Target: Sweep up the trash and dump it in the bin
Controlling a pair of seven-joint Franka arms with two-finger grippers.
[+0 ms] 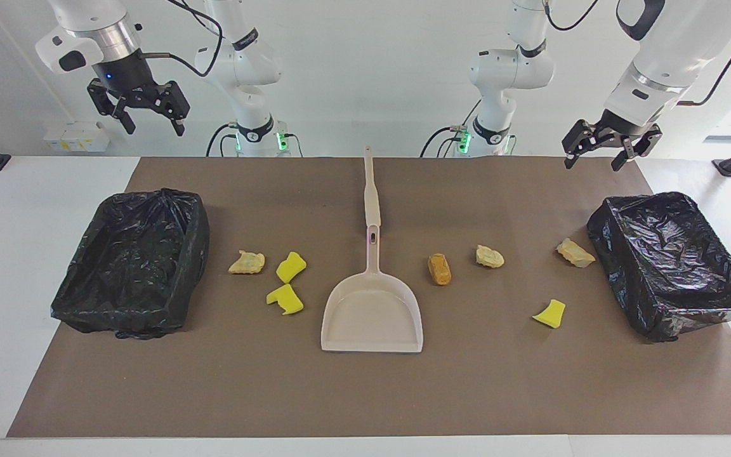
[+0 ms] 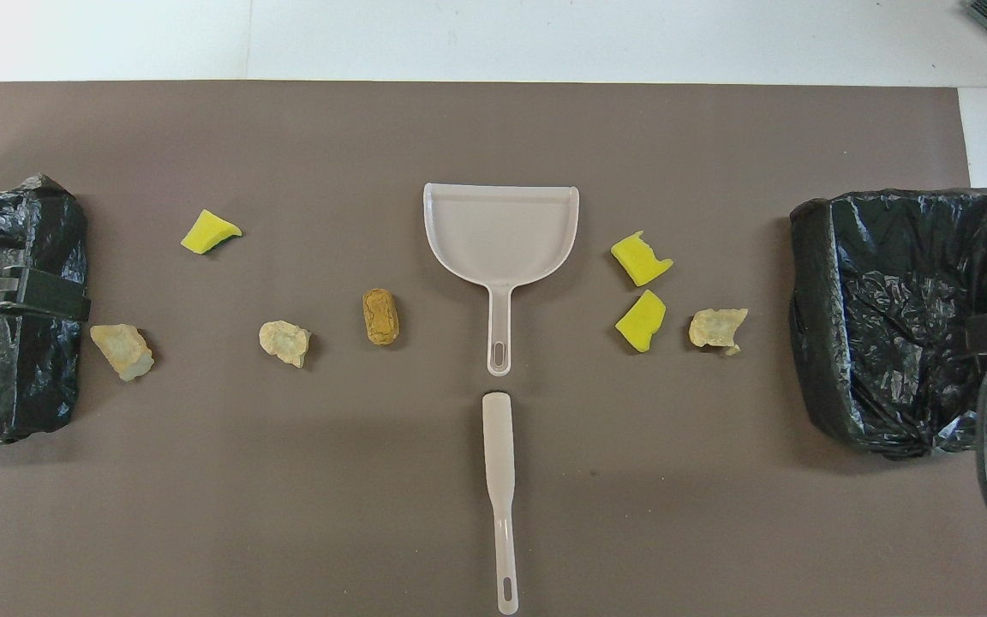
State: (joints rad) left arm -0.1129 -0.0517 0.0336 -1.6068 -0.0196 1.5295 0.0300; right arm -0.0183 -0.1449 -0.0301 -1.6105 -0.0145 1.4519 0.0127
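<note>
Seven pieces of trash lie scattered on the brown mat (image 1: 365, 393) that covers the counter (image 1: 23, 266), all of them on the mat's middle band. Toward the right arm's end, a tan lump (image 1: 247, 262) sits nearest the black-lined bin (image 1: 134, 266) at that end, with two yellow chunks beside it: one (image 1: 291, 266) just next to the lump, the other (image 1: 285, 299) a little farther from the robots. Toward the left arm's end lie an orange-brown piece (image 1: 440, 269), a pale lump (image 1: 489, 256), another tan lump (image 1: 574, 252) almost at the wall of the second black-lined bin (image 1: 673, 263), and a lone yellow chunk (image 1: 550, 313), which is farther from the robots than the rest on that side.

A beige dustpan (image 1: 372, 311) rests at the mat's centre, its mouth turned away from the robots and its handle pointing toward them. In line with it, nearer the robots' edge of the mat, lies a long beige sweeper stick (image 1: 370, 187) (its end comes very close to the dustpan's handle, with a slim gap seen from overhead).

Both arms are up in the air. The right gripper (image 1: 148, 120) hangs high over the counter's middle band, at the right arm's end, its fingers spread wide and holding nothing. The left gripper (image 1: 594, 155) hangs lower, over the mat's middle band by the second bin, also spread wide and empty.
</note>
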